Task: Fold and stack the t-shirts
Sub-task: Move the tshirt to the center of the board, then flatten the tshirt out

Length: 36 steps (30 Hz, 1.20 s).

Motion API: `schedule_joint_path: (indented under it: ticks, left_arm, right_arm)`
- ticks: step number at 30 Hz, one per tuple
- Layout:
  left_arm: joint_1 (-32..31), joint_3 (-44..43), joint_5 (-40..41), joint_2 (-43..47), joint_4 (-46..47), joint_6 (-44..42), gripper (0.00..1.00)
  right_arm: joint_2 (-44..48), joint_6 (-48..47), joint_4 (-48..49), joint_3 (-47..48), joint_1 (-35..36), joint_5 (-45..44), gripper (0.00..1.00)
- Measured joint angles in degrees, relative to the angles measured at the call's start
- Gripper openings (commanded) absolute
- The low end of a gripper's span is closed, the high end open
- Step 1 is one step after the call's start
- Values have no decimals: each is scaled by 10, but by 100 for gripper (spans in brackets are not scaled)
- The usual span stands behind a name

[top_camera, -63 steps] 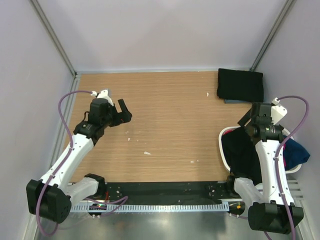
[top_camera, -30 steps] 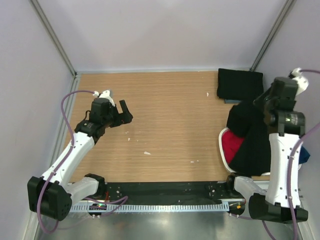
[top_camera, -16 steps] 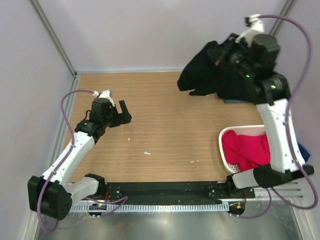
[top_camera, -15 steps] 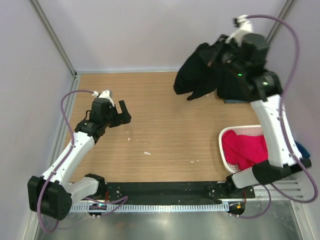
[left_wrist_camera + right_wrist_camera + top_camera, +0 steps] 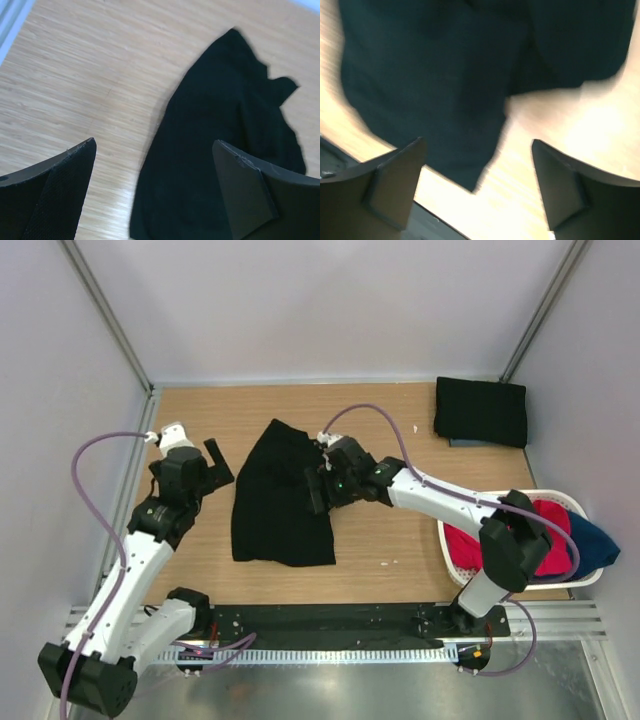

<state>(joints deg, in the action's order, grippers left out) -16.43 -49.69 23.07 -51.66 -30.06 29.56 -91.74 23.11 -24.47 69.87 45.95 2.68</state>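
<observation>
Evidently the spreading-out step is in hand: a rumpled black cloth t-shirt (image 5: 275,505) is seen lying on the pale wooden table (image 5: 400,440), a little toward nine o'clock from its middle, creased and not yet folded. A folded black cloth t-shirt (image 5: 480,410) is set at the two o'clock corner, well apart, and is judged to be the start of the stack.

The right gripper (image 5: 322,485) is held low at the rumpled shirt's three o'clock edge. In its wrist view the fingers are spread wide with nothing between them, dark cloth and bare table beneath. The left gripper (image 5: 214,462) is held just beside the shirt at nine o'clock, apart from it, its fingers likewise parted wide and empty.

Next, it is judged, the cloth must be flattened. An edge or corner would have to be pinched by each gripper and drawn outward before any fold is made.

The right fingertips are held clear of the cloth, though that wrist view is blurred. No collar, chest mark or clear sleeve can be made out in the black folds. The white oval plastic basket (image 5: 446,545) at four o'clock is partly covered by the right arm; red cloth (image 5: 552,540) and blue cloth (image 5: 590,540) are seen in it, and anything beneath them is hidden
</observation>
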Motion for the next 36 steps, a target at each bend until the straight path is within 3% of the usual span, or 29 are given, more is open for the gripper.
schedule_joint_path:
  ticks: [6,13,17,23,27,28,31,36]
  left_arm:
    - [1,1,-4,68,-38,67,100]
    - [1,58,-105,16,-52,182,100]
    - [1,119,-126,1,-64,242,99]
    - [1,202,-132,51,-70,316,94]
    - [1,219,-138,69,-73,328,90]
    - [1,218,-140,70,-71,327,88]
    - [0,208,-146,68,-71,311,86]
    - [-16,155,-151,33,-71,273,83]
  right_arm:
    - [1,29,-54,-55,-5,-37,100]
    - [64,70,-27,-48,-57,-95,96]
    - [-10,87,16,-19,-80,-122,88]
    - [-148,102,52,18,-78,-130,79]
    - [-186,115,64,21,-78,-133,53]
    - [-187,116,70,22,-78,-132,30]
    - [-192,124,86,23,-80,-130,1]
    - [-193,127,88,24,-103,-125,1]
